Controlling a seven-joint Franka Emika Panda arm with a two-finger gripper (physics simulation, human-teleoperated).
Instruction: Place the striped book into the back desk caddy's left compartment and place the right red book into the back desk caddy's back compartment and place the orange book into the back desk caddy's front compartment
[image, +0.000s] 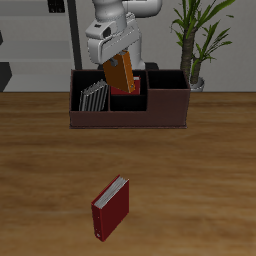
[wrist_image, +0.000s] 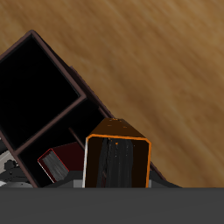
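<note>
Gripper (image: 118, 62) of mine is clamped on the orange book (image: 121, 74), tilted above the back desk caddy (image: 128, 112) in the frame's upper middle; I judge the third placement underway, and next it needs lowering into the front compartment.

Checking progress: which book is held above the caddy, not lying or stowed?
The orange book, gripped by the pincer over the back desk caddy; a red book lies on the table.

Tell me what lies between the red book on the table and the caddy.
Nothing: in the exterior view, only bare wooden table separates the red book from the back desk caddy.
</note>
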